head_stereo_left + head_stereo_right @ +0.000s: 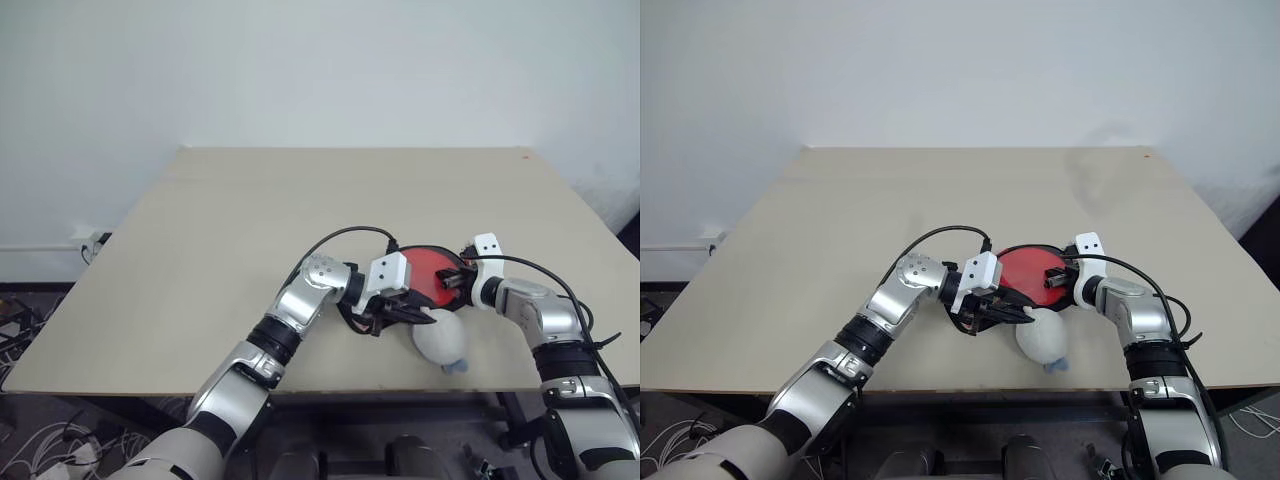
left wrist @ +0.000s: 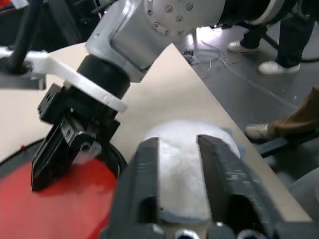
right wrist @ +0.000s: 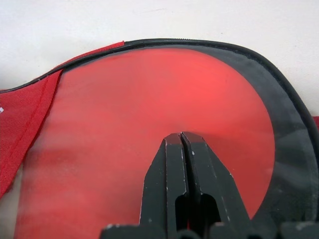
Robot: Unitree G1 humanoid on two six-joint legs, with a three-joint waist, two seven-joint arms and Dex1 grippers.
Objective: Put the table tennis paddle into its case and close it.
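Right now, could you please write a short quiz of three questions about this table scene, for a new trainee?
1. True or false: the right gripper has its fingers shut and rests over the red window of the case.
2. The left gripper points at which thing? A) a blue cup B) the white soft lump C) a roll of tape
3. Fill in: the case lies on the table near its ____ edge, the one closest to the robot.

Key:
1. True; the two black fingers meet over the clear red window.
2. B; its fingers stand apart with the lump showing between them.
3. Front; the lump lies beside it, even closer to that edge.
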